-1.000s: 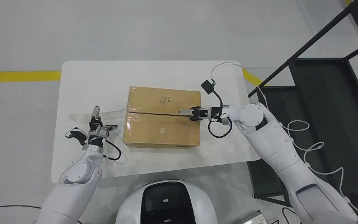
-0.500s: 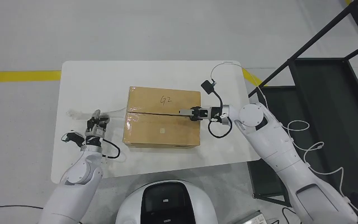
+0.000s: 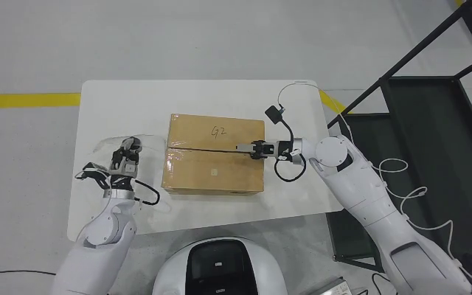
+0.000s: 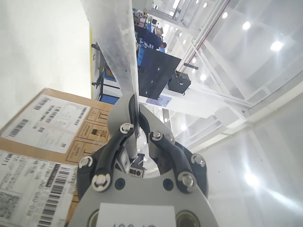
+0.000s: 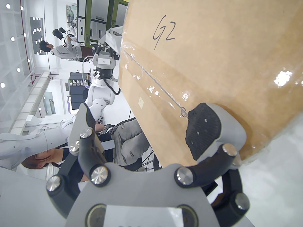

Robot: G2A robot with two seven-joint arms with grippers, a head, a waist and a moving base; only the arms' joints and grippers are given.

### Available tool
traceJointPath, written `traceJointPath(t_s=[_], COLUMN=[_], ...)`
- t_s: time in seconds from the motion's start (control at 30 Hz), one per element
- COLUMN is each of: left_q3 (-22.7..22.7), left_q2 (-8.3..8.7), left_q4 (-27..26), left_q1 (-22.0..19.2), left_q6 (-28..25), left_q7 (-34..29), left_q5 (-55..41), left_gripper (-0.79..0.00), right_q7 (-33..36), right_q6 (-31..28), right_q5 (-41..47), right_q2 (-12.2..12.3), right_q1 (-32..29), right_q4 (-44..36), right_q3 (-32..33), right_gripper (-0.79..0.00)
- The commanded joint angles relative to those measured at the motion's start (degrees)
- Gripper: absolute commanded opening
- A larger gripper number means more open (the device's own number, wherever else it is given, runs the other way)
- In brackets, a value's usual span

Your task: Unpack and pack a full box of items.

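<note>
A taped cardboard box [image 3: 214,153] marked by hand sits mid-table. Off the box's left end, my left gripper [image 3: 127,153] is shut on a strip of clear tape [image 3: 147,137]. In the left wrist view the tape strip [image 4: 113,24] runs away from the pinched fingertips [image 4: 136,119], with the box's labelled side [image 4: 47,128] beside them. My right gripper [image 3: 249,149] stands open at the right end of the box's top seam. In the right wrist view one pad [image 5: 203,128] lies on the box top [image 5: 213,48] by the slit seam tape, and the gripper [image 5: 142,128] holds nothing.
The white table [image 3: 295,110] has bare room around the box. A small black device on a white cable [image 3: 274,113] is attached to my right gripper near the box's far right corner. A dark metal rack [image 3: 413,110] stands off the table's right side.
My left gripper has risen a little, turned slightly and closed on the tape strip. The right arm and the box have stayed put.
</note>
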Motion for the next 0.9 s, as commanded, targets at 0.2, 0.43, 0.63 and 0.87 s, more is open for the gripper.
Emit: traceJointPath(t_s=[0.2, 0.43, 0.63, 0.87], left_q3=[3.18, 5.00, 6.66, 9.16], left_q2=[-0.65, -1.17, -1.81, -2.49], left_q4=[-5.44, -7.22, -8.15, -7.72], left_q1=[-0.68, -2.22, -3.29, -5.15], left_q6=[7.27, 14.53, 18.51, 22.42], left_q7=[-0.64, 1.66, 3.38, 2.31], left_q5=[11.27, 22.69, 29.32, 37.60], left_gripper=[-0.785, -0.785, -0.785, -0.785], right_q7=[0.00, -0.82, -0.45, 0.79], right_q6=[0.00, 0.03, -0.74, -1.09], right_q5=[0.00, -0.02, 1.82, 3.62], right_q2=[0.00, -0.04, -0.16, -0.05], right_q1=[0.00, -0.42, -1.22, -1.44], right_q4=[0.00, -0.40, -1.08, -0.09], right_q3=[0.00, -0.06, 0.15, 1.37], right_gripper=[0.000, 0.000, 0.000, 0.000])
